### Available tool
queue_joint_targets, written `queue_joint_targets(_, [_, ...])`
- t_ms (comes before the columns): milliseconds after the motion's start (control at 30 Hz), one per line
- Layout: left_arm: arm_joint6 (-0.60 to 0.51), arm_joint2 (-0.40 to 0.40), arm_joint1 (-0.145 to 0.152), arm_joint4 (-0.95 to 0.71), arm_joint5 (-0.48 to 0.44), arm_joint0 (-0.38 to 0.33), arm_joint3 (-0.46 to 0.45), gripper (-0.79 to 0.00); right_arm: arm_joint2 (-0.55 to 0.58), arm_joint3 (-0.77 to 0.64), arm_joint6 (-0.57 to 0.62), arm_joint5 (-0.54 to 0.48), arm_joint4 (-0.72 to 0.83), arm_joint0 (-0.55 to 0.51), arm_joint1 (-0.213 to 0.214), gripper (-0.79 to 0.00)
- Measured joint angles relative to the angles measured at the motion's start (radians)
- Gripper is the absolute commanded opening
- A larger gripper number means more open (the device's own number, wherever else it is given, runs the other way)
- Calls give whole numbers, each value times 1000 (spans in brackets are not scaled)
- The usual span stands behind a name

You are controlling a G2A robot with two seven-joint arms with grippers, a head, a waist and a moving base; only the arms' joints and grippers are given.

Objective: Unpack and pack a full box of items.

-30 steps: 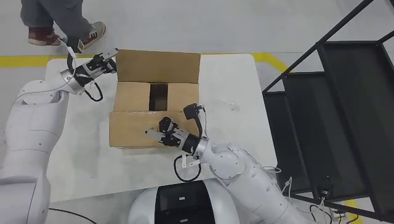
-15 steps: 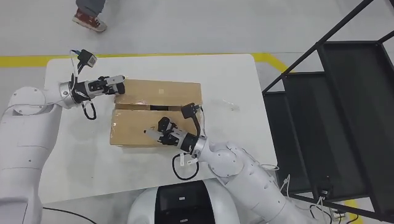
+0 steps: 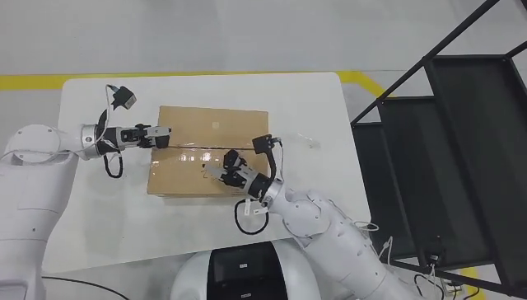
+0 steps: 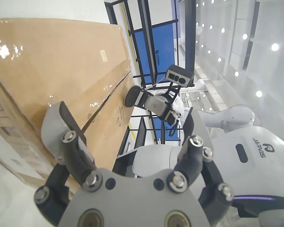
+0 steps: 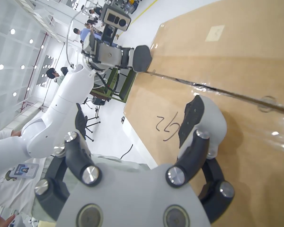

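The box [image 5: 239, 55] bears a handwritten mark [image 5: 168, 126] in dark pen on its near top flap, two characters, seemingly digits, though which ones cannot be told for sure; a small pale sticker [image 5: 215, 32] sits on the far flap, its print too small to read; black print [image 4: 0, 106] runs along the box's side, cut off; white lettering stands on a blue panel [image 4: 165, 45] behind.

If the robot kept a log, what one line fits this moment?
box: closed, on table | left claw: open, at top seam end | right claw: open, at box top beside seam
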Motion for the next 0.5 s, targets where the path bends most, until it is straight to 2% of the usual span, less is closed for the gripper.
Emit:
queue_joint_targets(267, [-47,16,18,4,47,7,-12,0,128,-125,-121,49,-86,-141,26,0])
queue_joint_targets(500, [-57,23,25,-4,57,8,-16,0,255,-176,-252,159,-178,-251,41,0])
